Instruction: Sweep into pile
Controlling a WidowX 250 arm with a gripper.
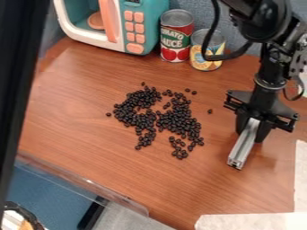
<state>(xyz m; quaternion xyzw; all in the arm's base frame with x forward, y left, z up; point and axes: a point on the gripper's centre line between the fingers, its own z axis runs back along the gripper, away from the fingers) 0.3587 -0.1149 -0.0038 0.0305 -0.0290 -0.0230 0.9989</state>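
Black beans lay to the left in our view, off the long side of the metal bar we held clamped in the tool.

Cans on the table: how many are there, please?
2: a red can beside the toy microwave, and a yellow can just right of the red one. Others could hide behind.

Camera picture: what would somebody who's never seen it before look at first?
Probably the black beans, scattered in a messy patch in the middle of the brown table. Next might be the black gripper on the right side of the picture, holding a silver bar that slants down toward the table. Behind the beans, the teal and pink toy microwave stands out near the top left.
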